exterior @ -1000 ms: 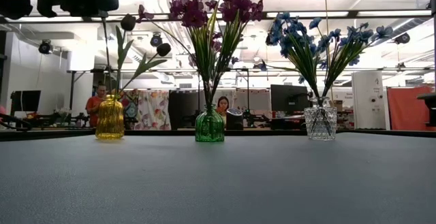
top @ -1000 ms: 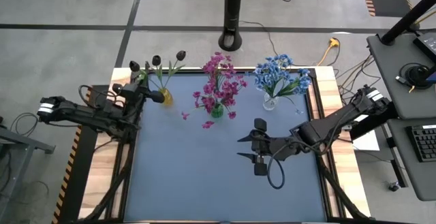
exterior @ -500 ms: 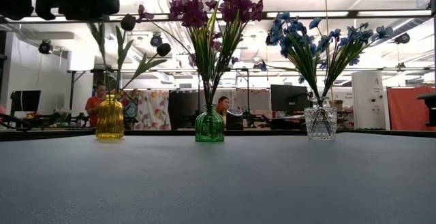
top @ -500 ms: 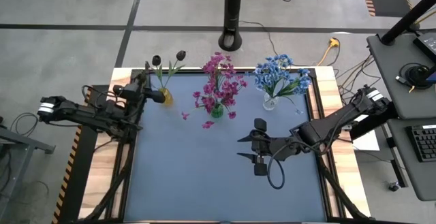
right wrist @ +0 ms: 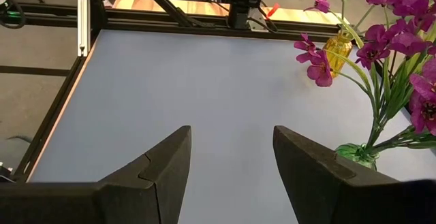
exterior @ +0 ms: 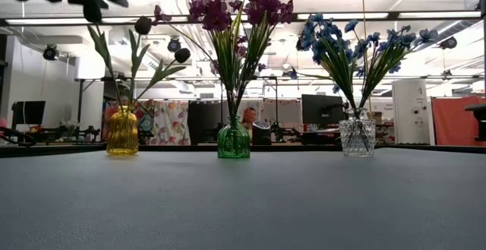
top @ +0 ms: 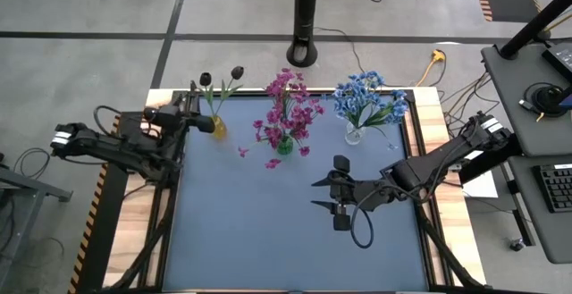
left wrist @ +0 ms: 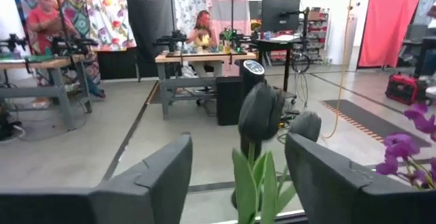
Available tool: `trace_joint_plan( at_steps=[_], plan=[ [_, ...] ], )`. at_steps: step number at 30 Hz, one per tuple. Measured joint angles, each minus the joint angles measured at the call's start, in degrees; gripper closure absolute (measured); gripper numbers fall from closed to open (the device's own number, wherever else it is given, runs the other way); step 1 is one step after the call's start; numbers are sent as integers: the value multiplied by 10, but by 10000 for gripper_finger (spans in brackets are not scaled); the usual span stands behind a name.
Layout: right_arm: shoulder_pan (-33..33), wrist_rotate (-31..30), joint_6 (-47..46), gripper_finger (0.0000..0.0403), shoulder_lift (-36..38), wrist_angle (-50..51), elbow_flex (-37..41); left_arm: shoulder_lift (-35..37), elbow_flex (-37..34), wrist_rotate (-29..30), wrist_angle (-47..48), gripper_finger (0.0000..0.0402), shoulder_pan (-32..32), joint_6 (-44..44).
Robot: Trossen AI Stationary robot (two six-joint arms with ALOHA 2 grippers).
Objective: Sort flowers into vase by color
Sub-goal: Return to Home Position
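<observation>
Three vases stand in a row along the far edge of the blue mat. The yellow vase (top: 217, 127) holds the dark buds (left wrist: 259, 112). The green vase (exterior: 234, 140) holds magenta-pink flowers (top: 288, 115). The clear glass vase (exterior: 357, 137) holds light blue flowers (top: 366, 99). My left gripper (left wrist: 238, 142) is open, high beside the yellow vase's flowers (top: 192, 117). One dark bud stands between its fingers, with a gap on each side. My right gripper (top: 315, 195) hangs open over the middle right of the mat, with nothing between its fingers (right wrist: 231, 132).
The near half of the blue mat (top: 268, 240) is bare. A black pole base (top: 304, 54) stands on the floor beyond the far edge. Wooden strips (top: 433, 133) border the mat. People sit at desks in the room behind.
My left gripper has opened and let go of the dark flower's stem. It has then drawn back a little toward the table's left edge and risen. The freed flower now stands in the yellow vase, its leaf leaning left.
</observation>
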State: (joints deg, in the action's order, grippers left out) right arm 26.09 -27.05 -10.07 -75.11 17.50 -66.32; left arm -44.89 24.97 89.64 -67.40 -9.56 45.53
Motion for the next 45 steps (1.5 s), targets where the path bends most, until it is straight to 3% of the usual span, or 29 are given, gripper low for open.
trace_joint_plan(
  at_steps=[9,16,21,28,39,45],
  plan=[
    [0,0,14,202,0,1,0,-45,137,6,32,151,-29,118],
    [3,0,63,202,13,-2,1,-93,261,4,193,150,-91,106],
    [26,0,93,202,44,5,1,-127,319,3,277,150,-187,80],
    [73,0,104,202,93,11,32,-136,305,3,288,150,-363,43],
    [108,1,43,202,198,2,139,-160,235,4,288,150,-603,-37],
    [115,5,7,202,232,0,183,-216,224,2,288,150,-730,-145]
  ],
)
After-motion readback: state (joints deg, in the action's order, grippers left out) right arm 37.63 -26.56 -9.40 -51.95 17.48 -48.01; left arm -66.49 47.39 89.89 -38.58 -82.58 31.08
